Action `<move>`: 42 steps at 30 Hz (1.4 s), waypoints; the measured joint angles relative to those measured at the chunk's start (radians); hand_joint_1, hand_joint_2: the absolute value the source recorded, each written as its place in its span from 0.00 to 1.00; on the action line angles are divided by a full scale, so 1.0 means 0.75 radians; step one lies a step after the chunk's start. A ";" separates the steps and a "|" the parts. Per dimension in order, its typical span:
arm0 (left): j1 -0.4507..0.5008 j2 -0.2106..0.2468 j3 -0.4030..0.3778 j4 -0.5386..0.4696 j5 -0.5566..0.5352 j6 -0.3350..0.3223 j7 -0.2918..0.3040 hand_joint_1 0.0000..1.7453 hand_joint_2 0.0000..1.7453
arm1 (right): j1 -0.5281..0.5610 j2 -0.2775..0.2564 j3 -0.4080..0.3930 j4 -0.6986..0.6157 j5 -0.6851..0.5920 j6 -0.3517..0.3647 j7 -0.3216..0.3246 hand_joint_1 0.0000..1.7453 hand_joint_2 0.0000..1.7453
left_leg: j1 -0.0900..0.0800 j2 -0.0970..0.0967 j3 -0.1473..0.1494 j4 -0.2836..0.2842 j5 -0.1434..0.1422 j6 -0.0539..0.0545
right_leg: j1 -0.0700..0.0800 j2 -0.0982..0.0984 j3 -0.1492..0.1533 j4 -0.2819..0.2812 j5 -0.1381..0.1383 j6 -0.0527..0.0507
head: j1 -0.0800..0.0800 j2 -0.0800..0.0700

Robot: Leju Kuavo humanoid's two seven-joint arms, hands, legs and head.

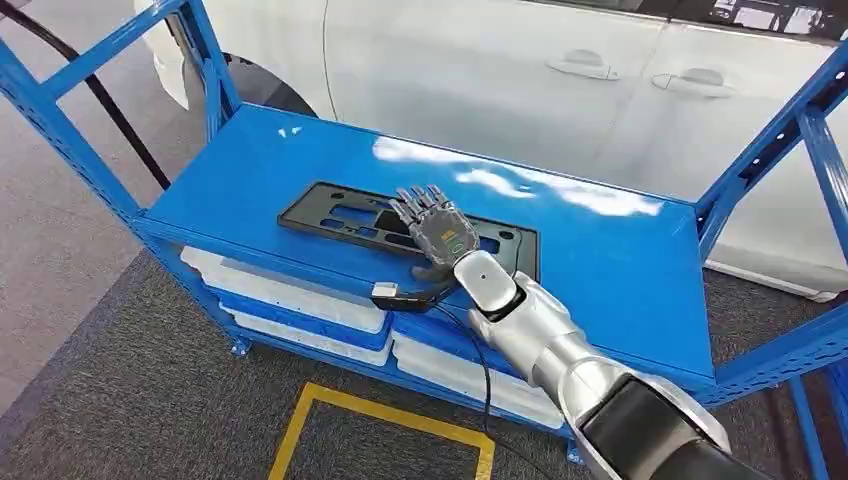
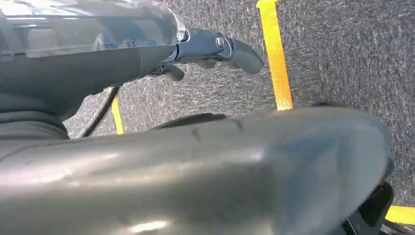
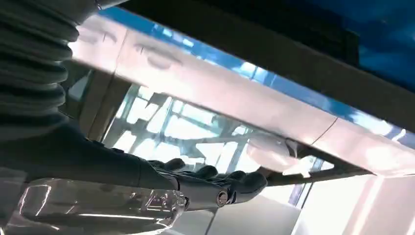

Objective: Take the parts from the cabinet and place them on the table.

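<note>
We see a blue shelf [image 1: 620,260] with a white car [image 1: 500,70] behind it. A flat black part [image 1: 330,215] lies on the shelf's top, near its front edge. Our right hand [image 1: 435,230] hovers above the part's right half, fingers stretched and apart, gripping nothing. White trays [image 1: 300,300] sit on the level below. Our left hand [image 2: 215,49] hangs over grey carpet with yellow tape [image 2: 275,54]; it is open.

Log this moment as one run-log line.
right hand: hovering above black frame part, fingers extended, no grasp | part: flat on blue shelf | left hand: hanging over grey carpet, holds nothing | placement: not yet
</note>
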 joint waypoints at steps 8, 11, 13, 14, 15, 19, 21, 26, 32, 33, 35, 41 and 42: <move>0.000 -0.003 0.002 0.000 0.005 0.002 -0.003 0.00 0.00 | -0.011 0.001 0.072 0.087 0.090 0.021 0.051 0.00 1.00 | -0.008 -0.007 -0.001 0.009 -0.010 -0.017 | 0.015 0.000 0.111 -0.283 0.175 -0.037 | 0.000 0.000; -0.001 -0.003 0.004 0.000 0.007 0.003 -0.006 0.00 0.00 | -0.027 0.002 0.088 0.108 0.093 0.041 0.062 0.00 1.00 | -0.007 -0.006 0.010 -0.002 -0.010 -0.038 | 0.016 0.001 0.119 -0.290 0.175 -0.053 | 0.000 0.000; -0.001 -0.001 0.005 0.000 0.009 0.004 -0.007 0.00 0.00 | -0.032 0.007 0.096 0.117 0.094 0.046 0.064 0.00 1.00 | -0.009 -0.002 -0.010 0.065 -0.064 -0.050 | -0.001 -0.003 0.138 -0.310 0.181 -0.068 | -0.001 0.000; 0.000 0.000 0.005 0.000 0.009 0.004 -0.006 0.00 0.00 | -0.033 0.009 0.103 0.122 0.095 0.048 0.064 0.00 1.00 | -0.006 -0.001 -0.053 0.160 -0.116 -0.056 | 0.000 -0.004 0.138 -0.310 0.181 -0.070 | 0.000 0.000; 0.000 0.001 0.006 0.000 0.010 0.004 -0.006 0.00 0.00 | -0.032 0.009 0.108 0.127 0.095 0.050 0.064 0.00 1.00 | -0.004 -0.001 -0.106 0.274 -0.168 -0.060 | 0.001 -0.004 0.137 -0.310 0.181 -0.071 | 0.000 0.000; 0.000 0.001 0.012 0.000 0.016 0.004 -0.007 0.00 0.00 | -0.039 0.012 0.125 0.145 0.095 0.063 0.067 0.99 1.00 | -0.001 -0.001 -0.150 0.358 -0.145 -0.065 | 0.001 -0.003 0.140 -0.306 0.179 -0.071 | -0.001 0.000; -0.001 0.002 0.014 0.000 0.018 0.006 -0.010 0.00 0.00 | -0.045 0.013 0.135 0.155 0.096 0.076 0.064 1.00 1.00 | 0.002 0.001 -0.031 0.116 -0.031 -0.059 | 0.001 -0.002 0.142 -0.302 0.176 -0.065 | 0.000 0.000; 0.002 0.001 0.019 0.000 0.020 0.006 -0.014 0.00 0.00 | -0.069 0.012 0.149 0.177 0.096 0.086 0.035 1.00 1.00 | -0.009 -0.003 0.012 0.008 -0.014 -0.020 | 0.009 0.002 0.130 -0.292 0.177 -0.028 | 0.000 0.000; 0.004 0.000 0.024 0.000 0.020 0.003 -0.017 0.00 0.00 | -0.086 0.010 0.149 0.193 0.092 0.079 0.003 1.00 1.00 | -0.003 0.001 0.011 -0.001 -0.005 0.005 | 0.001 0.001 -0.071 0.142 -0.038 0.006 | 0.000 0.000; 0.004 0.000 0.025 0.000 0.020 0.003 -0.017 0.00 0.00 | -0.087 0.007 0.148 0.194 0.088 0.077 -0.004 1.00 1.00 | -0.003 0.000 0.012 -0.001 -0.005 0.005 | 0.001 0.001 -0.082 0.157 -0.025 0.005 | 0.000 0.000; 0.004 0.000 0.026 0.000 0.020 0.003 -0.018 0.00 0.00 | -0.090 0.005 0.145 0.195 0.086 0.075 -0.017 1.00 1.00 | -0.004 -0.002 0.018 -0.001 -0.008 0.003 | 0.001 0.001 -0.007 0.003 0.077 -0.004 | 0.000 0.000; 0.002 -0.004 0.026 0.000 0.020 0.003 -0.019 0.00 0.00 | -0.107 0.004 0.143 0.195 0.085 0.074 -0.024 1.00 1.00 | -0.015 -0.002 0.018 0.004 -0.016 -0.009 | 0.015 0.001 0.132 -0.291 0.170 -0.031 | 0.000 0.000; 0.002 -0.004 0.026 0.000 0.020 0.003 -0.019 0.00 0.00 | -0.107 0.004 0.143 0.195 0.085 0.074 -0.024 1.00 1.00 | -0.015 -0.002 0.018 0.004 -0.016 -0.009 | 0.015 0.001 0.132 -0.291 0.170 -0.031 | 0.000 0.000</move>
